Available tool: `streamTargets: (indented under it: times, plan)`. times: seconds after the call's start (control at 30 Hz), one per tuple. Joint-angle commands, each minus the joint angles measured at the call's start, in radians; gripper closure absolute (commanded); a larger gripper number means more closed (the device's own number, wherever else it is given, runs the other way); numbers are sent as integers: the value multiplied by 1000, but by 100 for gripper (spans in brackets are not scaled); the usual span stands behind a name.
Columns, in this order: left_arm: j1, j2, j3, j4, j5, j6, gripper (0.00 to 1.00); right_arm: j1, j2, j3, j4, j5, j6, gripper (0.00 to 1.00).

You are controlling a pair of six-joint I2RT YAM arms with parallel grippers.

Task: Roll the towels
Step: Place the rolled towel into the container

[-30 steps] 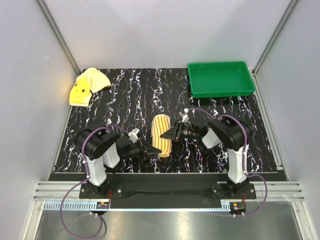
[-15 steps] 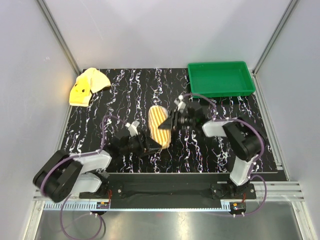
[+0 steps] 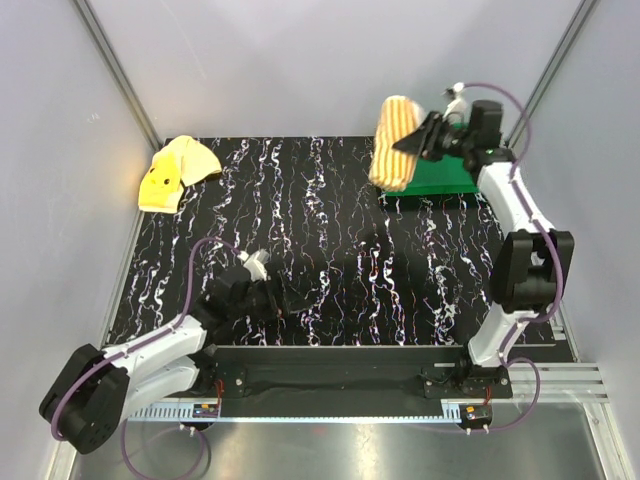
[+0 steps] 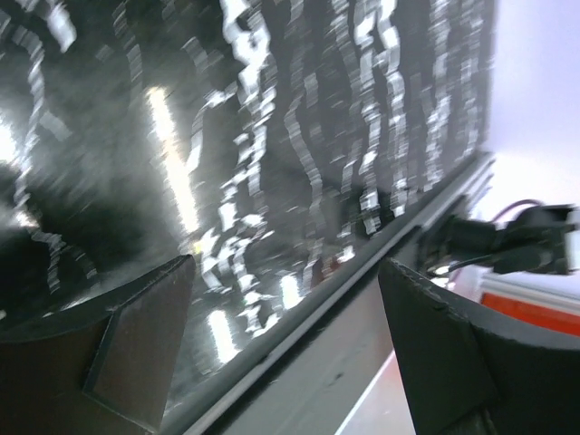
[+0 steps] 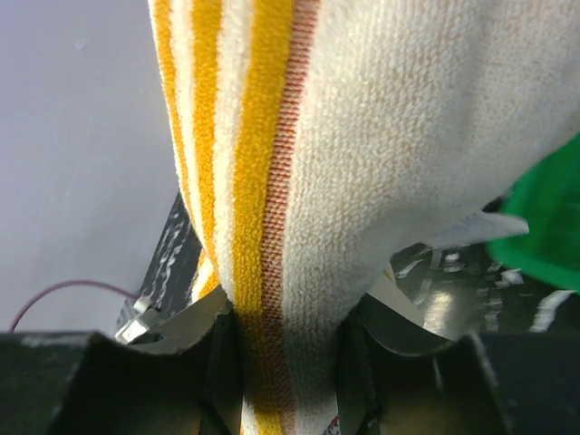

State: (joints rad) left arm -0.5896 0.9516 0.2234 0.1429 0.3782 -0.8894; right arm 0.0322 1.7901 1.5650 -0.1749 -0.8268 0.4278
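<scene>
Holding the rolled striped towel (image 3: 393, 140) in the air over the left rim of the tray (image 3: 450, 182), the right gripper (image 3: 412, 146) pinches it from the tray side. In the wrist view, cloth bulges out past both jaws.

The step looks like setting the finished roll into the tray. To do it well, I would move the roll further over the tray floor, lower it until it rests there, and only then let go. Dropped from height, the loose end could spring open.

The roll's long axis runs from the tray's far side toward its near side, leaning slightly left at the near end. Its stripes follow that length.

The left gripper (image 3: 283, 304) is spread wide and holds nothing, low over the mat well to the near left of the tray. The yellow towel (image 3: 175, 172) lies unrolled far to the left of the tray.
</scene>
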Motion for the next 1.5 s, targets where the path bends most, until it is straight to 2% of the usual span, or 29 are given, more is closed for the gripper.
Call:
streamTargets:
  times: [0.0, 0.03, 0.1, 0.13, 0.2, 0.3, 0.37, 0.57, 0.67, 0.87, 0.97, 1.03, 1.13, 1.17, 1.23, 1.27, 1.33, 1.37, 1.43, 1.47]
  plan:
    - [-1, 24, -22, 37, -27, 61, 14, -97, 109, 168, -135, -66, -70, 64]
    - [-1, 29, -30, 38, -27, 72, 14, -113, 186, 288, -220, -66, -117, 64]
    - [-3, 41, -45, 63, -35, 93, 14, -123, 305, 416, -360, -43, -197, 63]
    - [-1, 45, -62, 72, -39, 99, 14, -130, 346, 546, -401, -32, -219, 63]
    - [-1, 74, -85, 128, -36, 102, 14, -155, 473, 680, -506, -11, -254, 62]
    - [-3, 128, -88, 175, -27, 115, 14, -202, 647, 989, -596, -15, -250, 61]
    - [-1, 151, -87, 190, -32, 119, 14, -230, 722, 1075, -615, -17, -236, 60]
    - [-1, 228, -76, 233, -24, 130, 14, -307, 854, 1090, -555, -35, -219, 57]
    - [-3, 254, -68, 238, -25, 127, 15, -316, 908, 1122, -604, 34, -271, 56]
    - [-3, 263, -62, 238, -41, 119, 14, -318, 962, 1130, -627, 267, -351, 53]
    - [-3, 277, -53, 231, -47, 118, 15, -340, 986, 1147, -577, 256, -331, 52]
    - [-1, 283, -47, 230, -48, 118, 15, -353, 985, 1126, -532, 218, -307, 51]
    - [-1, 297, -38, 227, -51, 118, 15, -368, 993, 1136, -448, -41, -265, 50]
    - [-3, 305, -36, 228, -53, 118, 15, -367, 994, 1144, -431, -181, -252, 50]
    - [-1, 309, -33, 228, -56, 118, 15, -367, 994, 1136, -316, -309, -143, 49]
    - [-1, 311, -32, 230, -59, 116, 15, -365, 987, 1124, -194, -409, -32, 50]
    - [-1, 317, -29, 231, -61, 116, 15, -344, 976, 1063, -39, -497, 101, 51]
    - [-3, 320, -27, 233, -62, 116, 15, -331, 964, 1041, 107, -556, 220, 51]
    - [-3, 325, -27, 234, -64, 116, 15, -301, 963, 1021, 204, -592, 294, 50]
    - [-1, 328, -25, 236, -65, 115, 15, -295, 976, 1026, 298, -619, 389, 50]
